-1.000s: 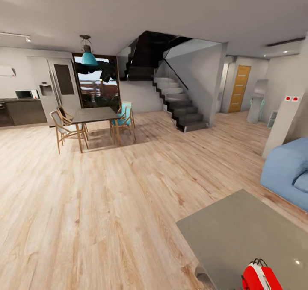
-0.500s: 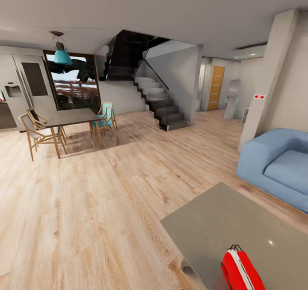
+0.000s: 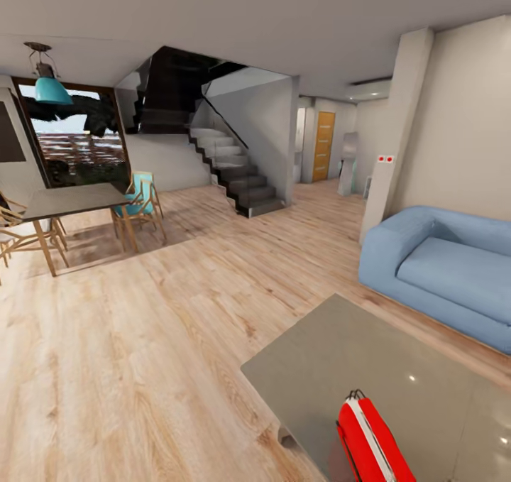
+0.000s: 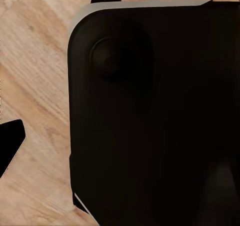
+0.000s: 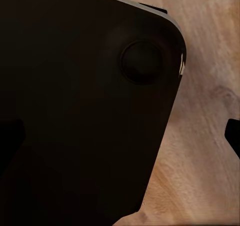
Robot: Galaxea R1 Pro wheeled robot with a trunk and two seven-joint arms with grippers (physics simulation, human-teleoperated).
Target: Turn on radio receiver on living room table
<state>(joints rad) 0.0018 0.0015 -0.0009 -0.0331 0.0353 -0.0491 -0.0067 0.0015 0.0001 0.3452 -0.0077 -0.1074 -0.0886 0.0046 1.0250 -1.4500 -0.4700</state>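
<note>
A: As the whole picture is seen to have slid leftward over the last second, what is to be read from it?

B: A turn of the camera to the right is indicated, not a move of the things. The dining table (image 3: 67, 199) has been carried to the far left edge, the stairs (image 3: 234, 173) now stand left of centre, and far more of the blue sofa (image 3: 443, 269) is shown at the right.

A: And the radio?

B: The radio (image 3: 372, 443) is found upright on the near part of the grey table (image 3: 333, 368), at the bottom edge, right of centre. It is judged that the approach is nearly lined up, with reaching not yet begun.

A: The grippers?

B: Whether the fingers are spread or pressed together cannot be told; dark bodywork over wooden floor is shown at both wrists.
</note>
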